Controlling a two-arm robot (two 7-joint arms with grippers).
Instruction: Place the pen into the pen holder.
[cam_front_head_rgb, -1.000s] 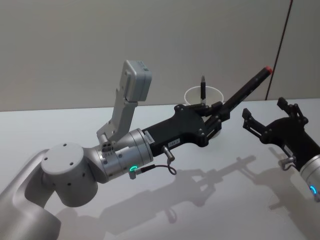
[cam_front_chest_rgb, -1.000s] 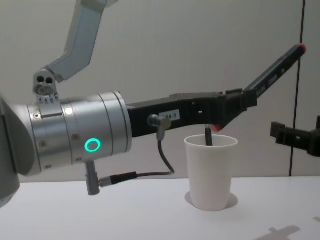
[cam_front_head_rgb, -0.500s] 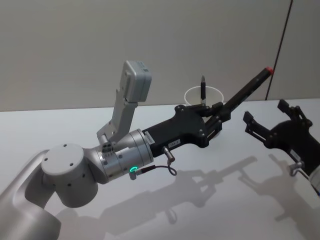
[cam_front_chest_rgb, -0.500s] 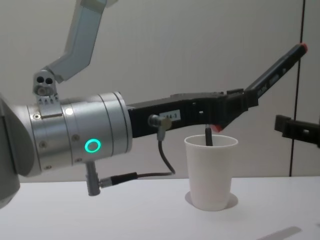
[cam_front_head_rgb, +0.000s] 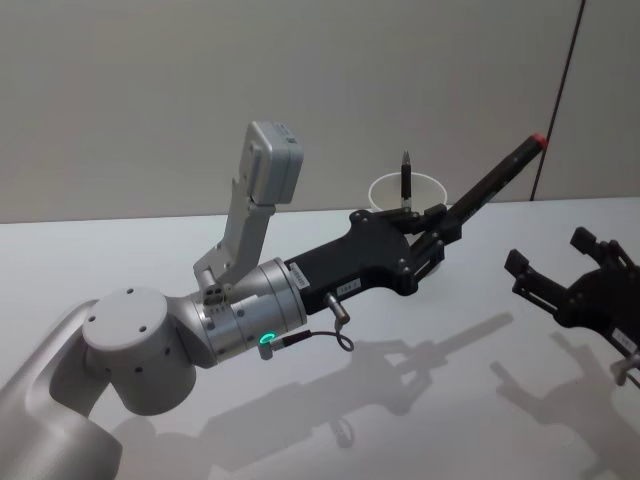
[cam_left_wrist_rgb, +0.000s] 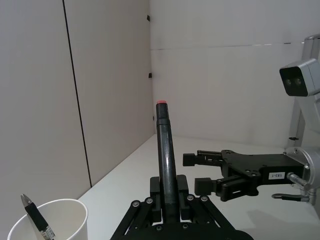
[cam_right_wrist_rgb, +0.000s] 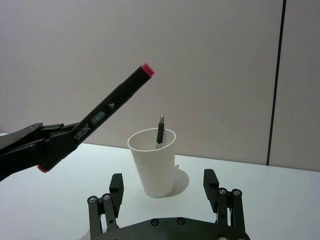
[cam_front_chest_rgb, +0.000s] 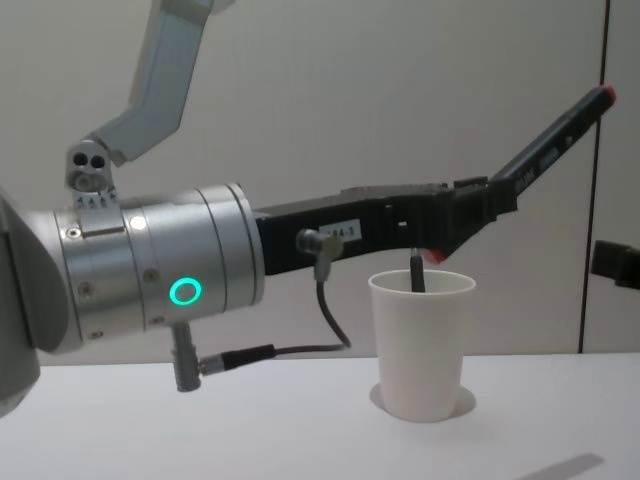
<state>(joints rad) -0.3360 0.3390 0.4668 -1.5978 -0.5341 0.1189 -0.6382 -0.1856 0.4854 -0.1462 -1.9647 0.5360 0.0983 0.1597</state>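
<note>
Left gripper: fingers pressed onto a black marker pen, pinching it low on the barrel. The marker is tilted, with its red-tipped end pointing up and to the right. A short red bit of the lower end shows below the fingers in the chest view. The marker is off the table and touches nothing but the fingers.

The gripper sits higher than the rim of the pen holder and on its near side. I cannot tell whether the marker's lower end is over the opening or just beside it.

Pen holder: a white paper cup, upright on the white table, toward the far side, right of centre. Inside it is one slim pen, dark, leaning on the inner wall with its top sticking out above the rim.

Right gripper: fingers spread wide and holding nothing. It is at the right of the scene, above the table, well apart from the cup and marker, and nearer than the cup. In the left wrist view its fingers point toward the left gripper.
</note>
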